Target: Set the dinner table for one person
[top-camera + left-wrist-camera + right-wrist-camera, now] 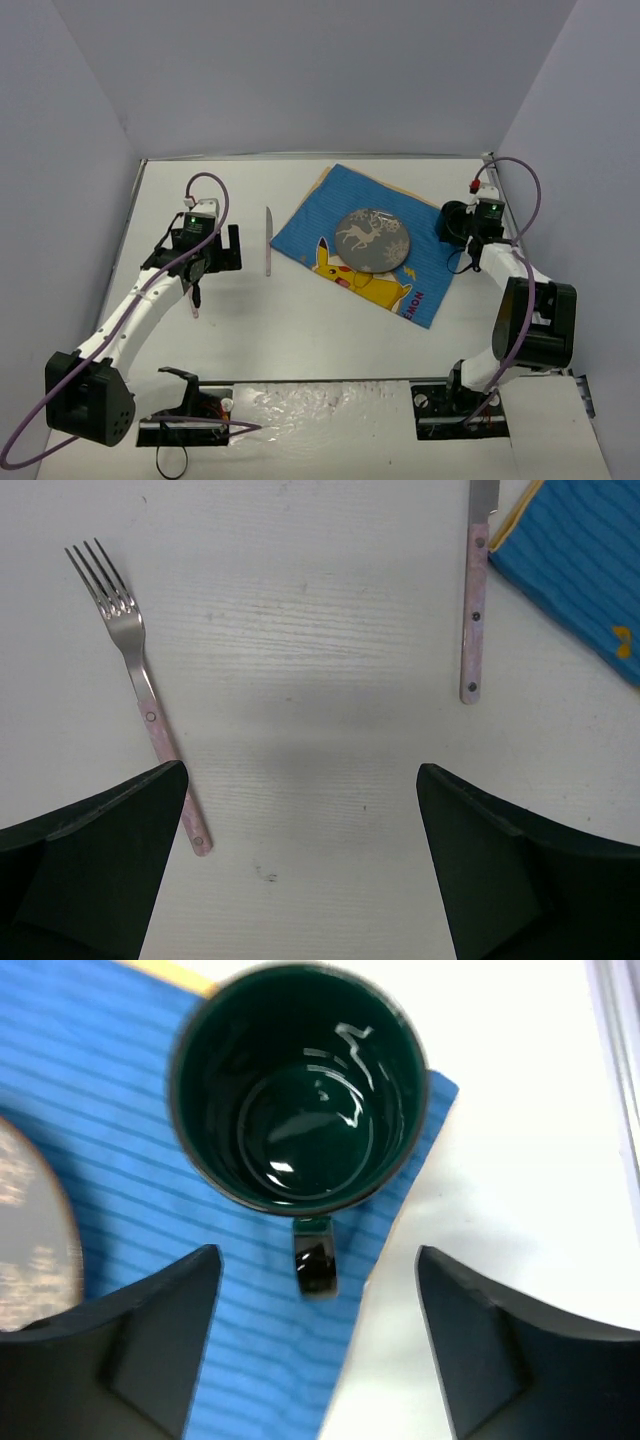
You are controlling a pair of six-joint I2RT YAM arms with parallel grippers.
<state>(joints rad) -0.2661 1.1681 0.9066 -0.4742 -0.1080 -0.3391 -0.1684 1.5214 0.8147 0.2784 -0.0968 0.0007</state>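
Note:
The white dinner table carries a blue cartoon placemat with a grey reindeer plate on it. A pink-handled knife lies just left of the mat. A matching fork lies further left, its handle end beside my left finger. My left gripper hovers open over bare table between fork and knife. A dark green mug stands upright on the mat's right corner. My right gripper is open above it, its fingers wide on either side of the mug's handle without touching.
The table's metal edging runs close to the right of the mug. Grey walls enclose the table on three sides. The arm bases and cables sit along the near edge.

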